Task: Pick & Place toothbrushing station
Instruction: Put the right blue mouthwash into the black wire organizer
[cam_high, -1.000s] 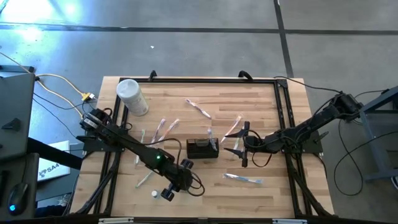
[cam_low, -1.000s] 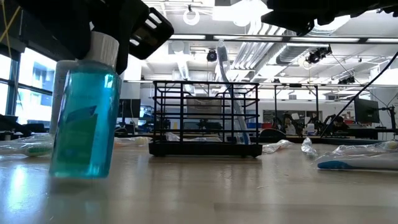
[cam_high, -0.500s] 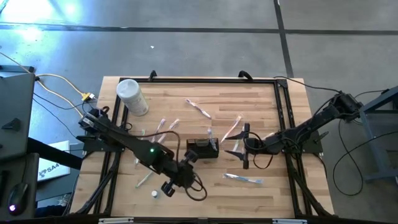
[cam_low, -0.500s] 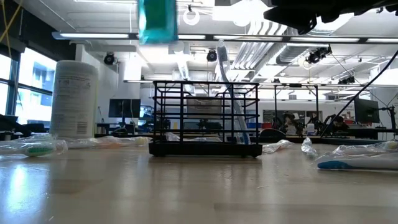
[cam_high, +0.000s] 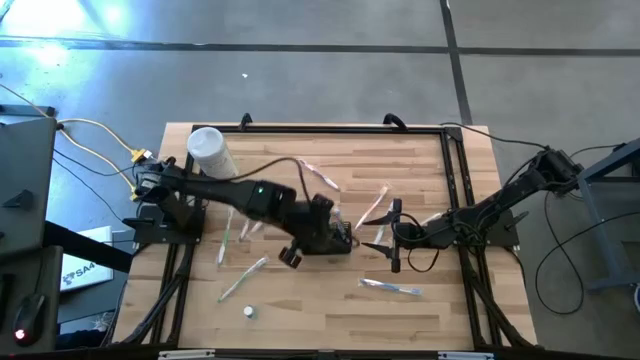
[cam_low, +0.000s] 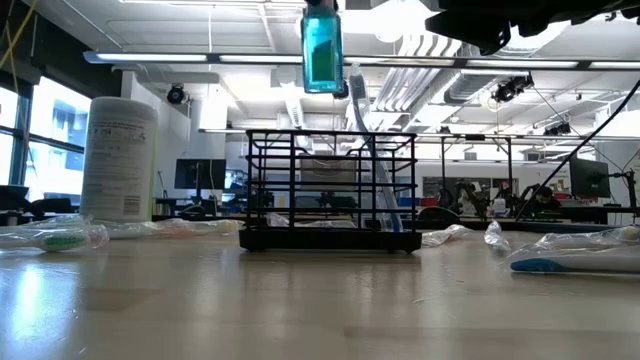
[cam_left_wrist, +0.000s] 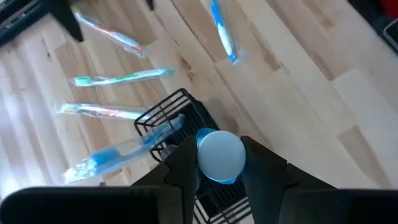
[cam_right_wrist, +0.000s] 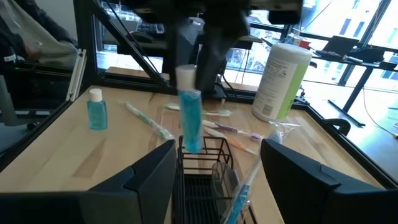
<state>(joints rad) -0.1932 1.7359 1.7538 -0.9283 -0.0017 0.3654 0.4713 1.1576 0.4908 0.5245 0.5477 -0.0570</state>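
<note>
The left gripper hangs over the middle of the wooden table, its two fingers closed on the neck of a small bottle of blue liquid, which hangs upright in the air directly above the toothbrushing station. That black wire holder stands at the centre of the table, and one wrapped toothbrush leans upright in a compartment toward its right end; which compartment the bottle hangs over is hard to judge. From the left wrist view the bottle's pale round cap sits between the fingers, with the holder's rim below. The right gripper waits just to the right of the station, well above the tabletop, its jaws spread wide with nothing between them. A tall white cylindrical container stands at the table's far left corner. A second small blue bottle stands on the near left part of the table, and wrapped toothbrushes lie scattered around the holder.
</note>
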